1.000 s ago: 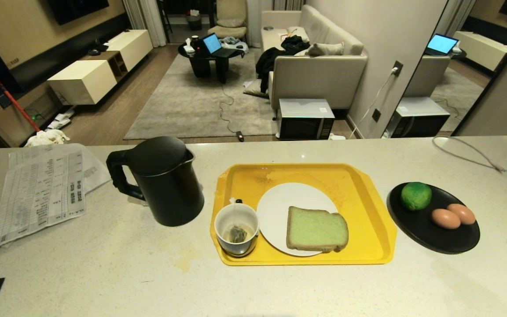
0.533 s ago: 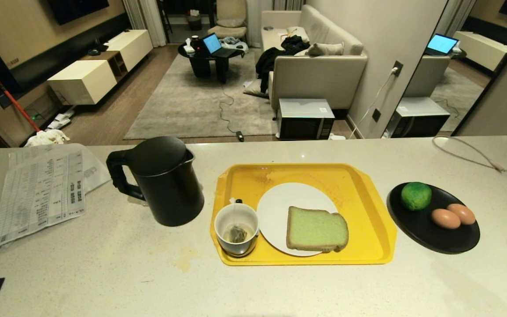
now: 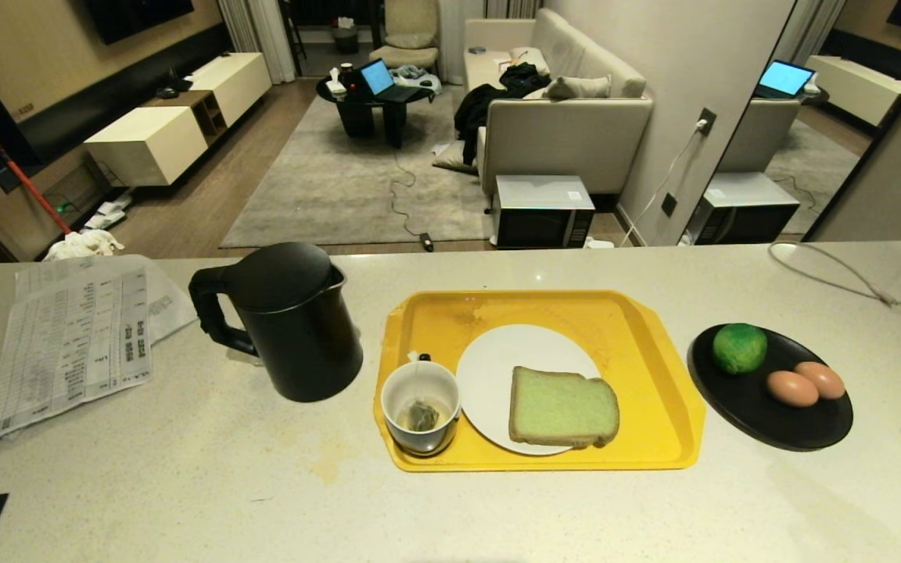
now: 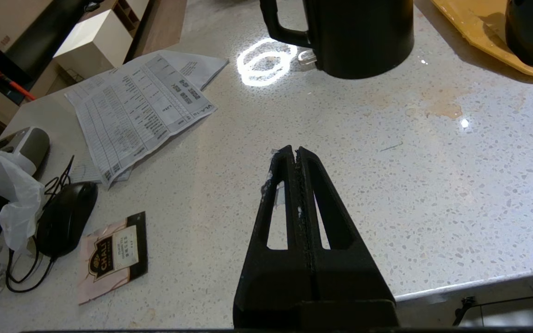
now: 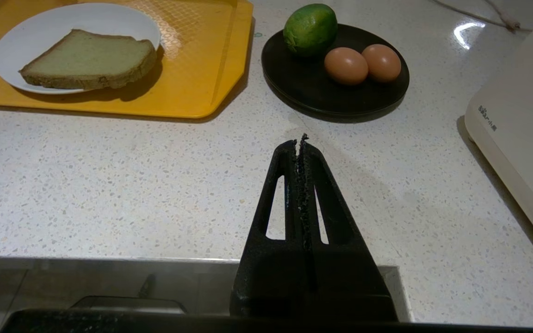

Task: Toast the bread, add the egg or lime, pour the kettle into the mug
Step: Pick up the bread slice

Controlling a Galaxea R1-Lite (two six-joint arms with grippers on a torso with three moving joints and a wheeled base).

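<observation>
The pale green bread point(image 3: 563, 407) lies on a white plate point(image 3: 497, 367) in a yellow tray point(image 3: 638, 344). A white mug point(image 3: 420, 407) with a tea bag inside stands at the tray's front left corner. The black kettle point(image 3: 288, 319) stands left of the tray, handle to the left. A lime point(image 3: 739, 347) and two eggs point(image 3: 792, 388) rest on a black plate point(image 3: 779, 426) to the right. Neither gripper shows in the head view. My left gripper point(image 4: 294, 150) hangs shut and empty over the counter's near edge, short of the kettle point(image 4: 359, 37). My right gripper point(image 5: 299, 142) is shut and empty, just short of the black plate point(image 5: 312, 92).
Printed papers point(image 3: 75, 336) lie on the counter's left, with a computer mouse point(image 4: 65, 217) and a tea packet point(image 4: 111, 256) nearer the edge. A cream appliance point(image 5: 521, 125) stands at the far right. A cable point(image 3: 834, 274) runs across the back right corner.
</observation>
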